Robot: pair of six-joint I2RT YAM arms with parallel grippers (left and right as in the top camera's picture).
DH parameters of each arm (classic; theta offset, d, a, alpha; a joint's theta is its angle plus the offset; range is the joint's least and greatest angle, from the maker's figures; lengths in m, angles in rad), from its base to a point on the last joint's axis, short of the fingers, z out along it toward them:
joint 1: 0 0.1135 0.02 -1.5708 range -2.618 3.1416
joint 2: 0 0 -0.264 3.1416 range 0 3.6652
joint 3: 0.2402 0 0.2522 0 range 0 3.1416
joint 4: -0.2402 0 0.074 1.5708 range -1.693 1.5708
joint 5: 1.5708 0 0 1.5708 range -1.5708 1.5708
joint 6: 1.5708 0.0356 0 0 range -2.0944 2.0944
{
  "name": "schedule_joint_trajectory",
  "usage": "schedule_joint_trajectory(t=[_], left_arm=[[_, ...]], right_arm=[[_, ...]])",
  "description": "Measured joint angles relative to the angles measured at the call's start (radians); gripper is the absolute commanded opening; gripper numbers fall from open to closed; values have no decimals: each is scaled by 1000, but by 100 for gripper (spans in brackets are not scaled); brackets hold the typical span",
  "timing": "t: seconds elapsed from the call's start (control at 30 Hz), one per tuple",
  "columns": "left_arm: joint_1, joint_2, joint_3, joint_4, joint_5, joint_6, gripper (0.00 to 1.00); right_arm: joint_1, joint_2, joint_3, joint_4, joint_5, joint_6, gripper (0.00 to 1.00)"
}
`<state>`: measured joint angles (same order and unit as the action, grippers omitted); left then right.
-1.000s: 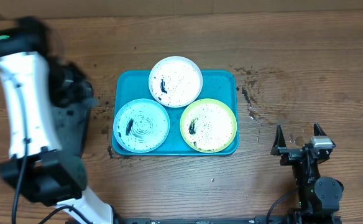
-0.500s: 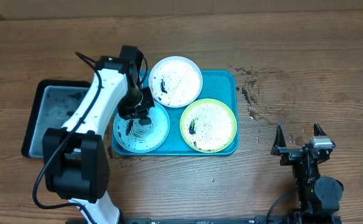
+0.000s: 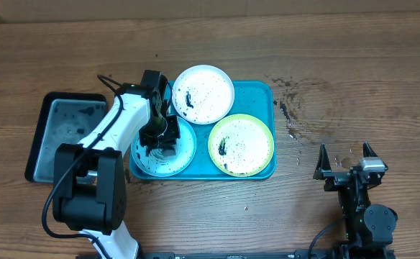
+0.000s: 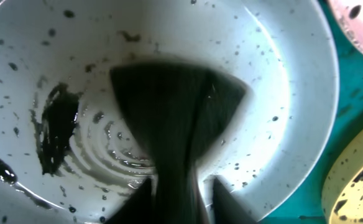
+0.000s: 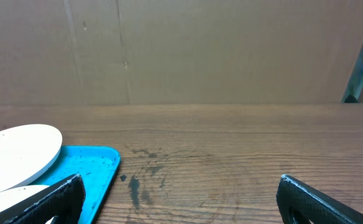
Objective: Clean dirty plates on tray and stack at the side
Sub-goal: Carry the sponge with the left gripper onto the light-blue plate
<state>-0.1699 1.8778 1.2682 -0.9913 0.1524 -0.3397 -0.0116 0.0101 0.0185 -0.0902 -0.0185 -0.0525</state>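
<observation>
Left wrist view: the left gripper (image 4: 181,190) is opening its jaws around a dark sponge (image 4: 175,112), which juts out ahead of the fingers and presses down on the middle of the light blue plate (image 4: 281,93). The sponge is blurred. The plate looks wet around it, with a thick dark smear (image 4: 57,124) to one side and small dark dots scattered over the rest.

From overhead, that plate (image 3: 185,147) lies in the near left part of the blue tray (image 3: 267,93), with the left gripper (image 3: 157,137) directly above it. The white plate (image 3: 203,92) sits at the far edge of the tray, and the green-rimmed plate (image 3: 241,144) at the near right; both are speckled. All three plates lie just beside each other. A black tray (image 3: 37,144) sits left of the blue one on the wooden table (image 3: 339,57).

The right gripper (image 3: 345,152) is well apart from the tray, raised at the table's right side. In its own view, its jaws (image 5: 180,183) stand wide apart and hold nothing.
</observation>
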Motion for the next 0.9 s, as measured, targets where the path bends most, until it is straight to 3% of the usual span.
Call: schedule_joint_trajectory(t=[0.3, 0.47, 0.57, 0.77, 0.83, 0.9], left_arm=[[28, 0, 57, -98, -45, 29, 100], [84, 1, 274, -199, -9, 29, 100], [114, -12, 385, -217, 10, 29, 100], [148, -67, 461, -219, 19, 25, 100], [147, -73, 462, -225, 15, 25, 100], [147, -73, 462, -225, 12, 25, 100]], right_arm=[[0, 0, 0, 2, 0, 0, 100], [0, 0, 0, 74, -35, 1, 100], [0, 0, 0, 166, -61, 2, 100], [0, -1, 5, 520, -208, 16, 100], [0, 1, 39, 491, -269, 19, 100], [0, 23, 129, 352, -319, 21, 100]])
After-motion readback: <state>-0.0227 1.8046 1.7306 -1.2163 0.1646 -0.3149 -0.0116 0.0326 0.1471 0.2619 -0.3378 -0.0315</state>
